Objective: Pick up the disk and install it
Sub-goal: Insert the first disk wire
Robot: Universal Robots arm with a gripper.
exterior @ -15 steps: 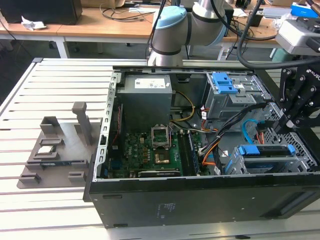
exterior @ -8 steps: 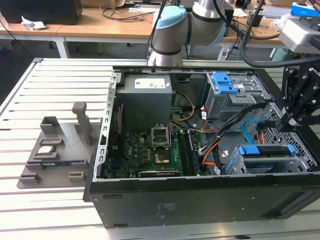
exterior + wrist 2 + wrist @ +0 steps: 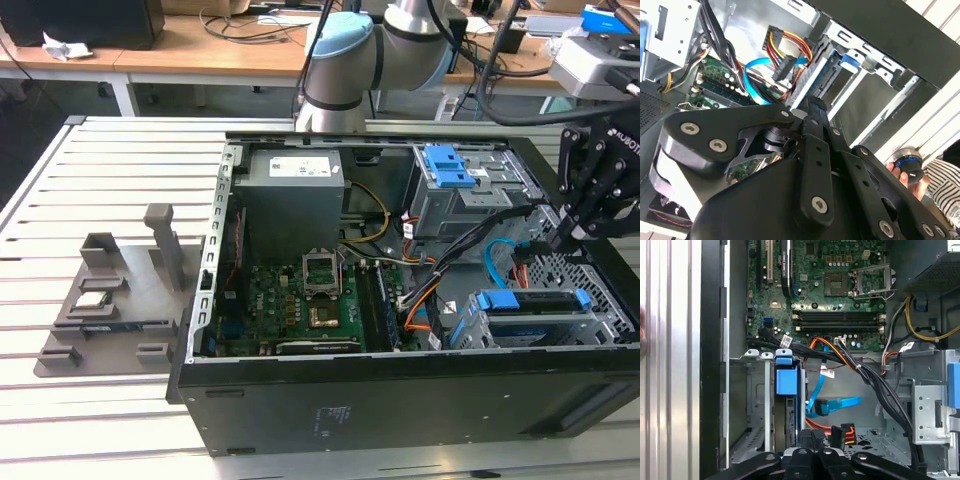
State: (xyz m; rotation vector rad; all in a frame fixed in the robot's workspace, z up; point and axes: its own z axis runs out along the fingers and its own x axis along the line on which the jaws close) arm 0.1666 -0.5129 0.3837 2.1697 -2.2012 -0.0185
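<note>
Black steel computer case point(image 3: 400, 400) lies open on the slatted aluminium table point(image 3: 100, 200), holding a green motherboard point(image 3: 300, 300), a grey power supply box point(image 3: 290, 195) and grey metal drive cages. The disk point(image 3: 530, 300), edged by its blue plastic bracket, sits slotted in the lower cage nearest the exterior view's right; in the first wrist view point(image 3: 786, 390) it stands edge-on. The black gripper point(image 3: 575, 230) hovers just above it beside blue and orange cables point(image 3: 832, 407); whether its fingers are spread I cannot tell. A grey plastic fixture point(image 3: 110, 300) rests outside the case.
</note>
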